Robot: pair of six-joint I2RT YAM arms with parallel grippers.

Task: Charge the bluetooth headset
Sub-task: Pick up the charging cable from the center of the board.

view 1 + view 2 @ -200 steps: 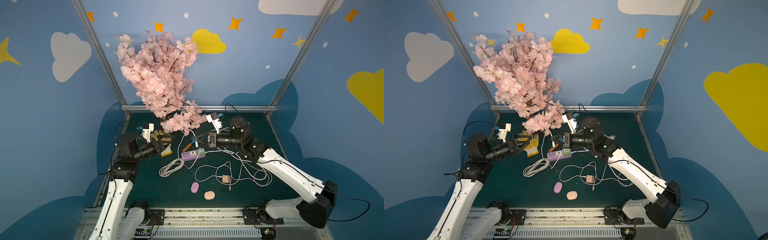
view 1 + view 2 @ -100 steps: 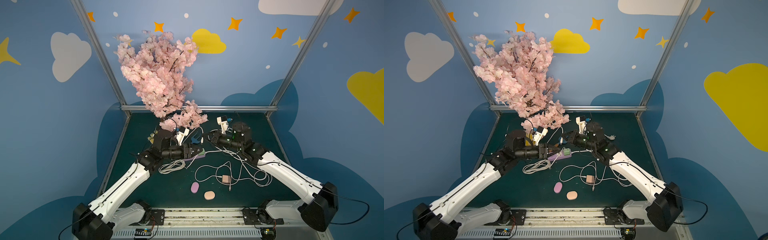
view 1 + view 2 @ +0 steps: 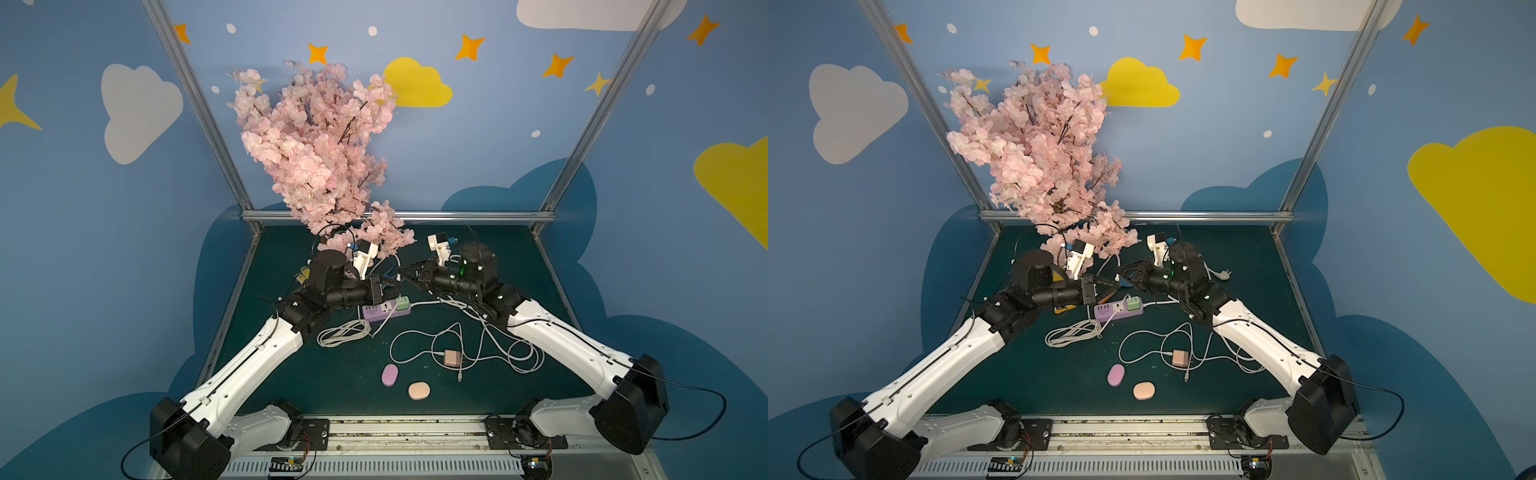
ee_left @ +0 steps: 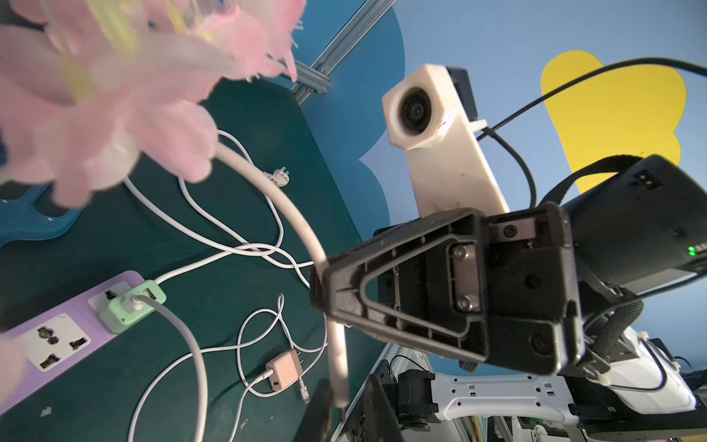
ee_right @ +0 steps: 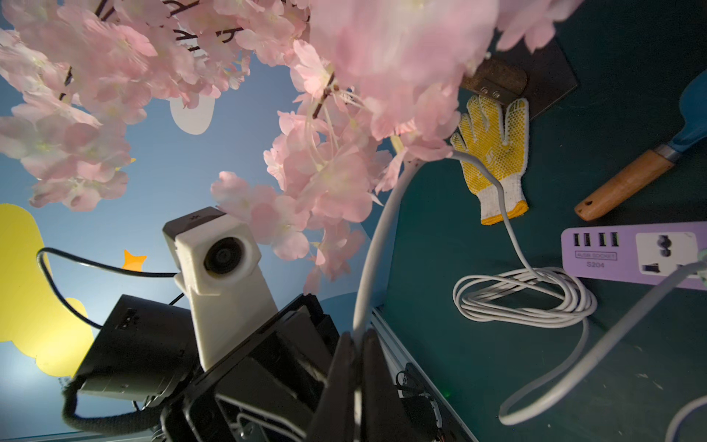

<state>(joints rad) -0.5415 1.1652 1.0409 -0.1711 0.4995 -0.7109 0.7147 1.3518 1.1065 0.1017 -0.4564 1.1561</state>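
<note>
Both arms meet above the purple power strip (image 3: 376, 311), just under the blossom branch (image 3: 316, 145); my right gripper (image 5: 357, 338) is pinched tight on the thick white cable (image 5: 370, 260); my left gripper (image 4: 347, 386) stands narrow around the same cable a little further along, though I cannot tell whether it actually bites. I also cannot tell which oval case is the headset (lilac case (image 3: 390, 375), peach case (image 3: 419, 391)); both lie near the front of the mat (image 3: 332, 399), well apart from both grippers.
</note>
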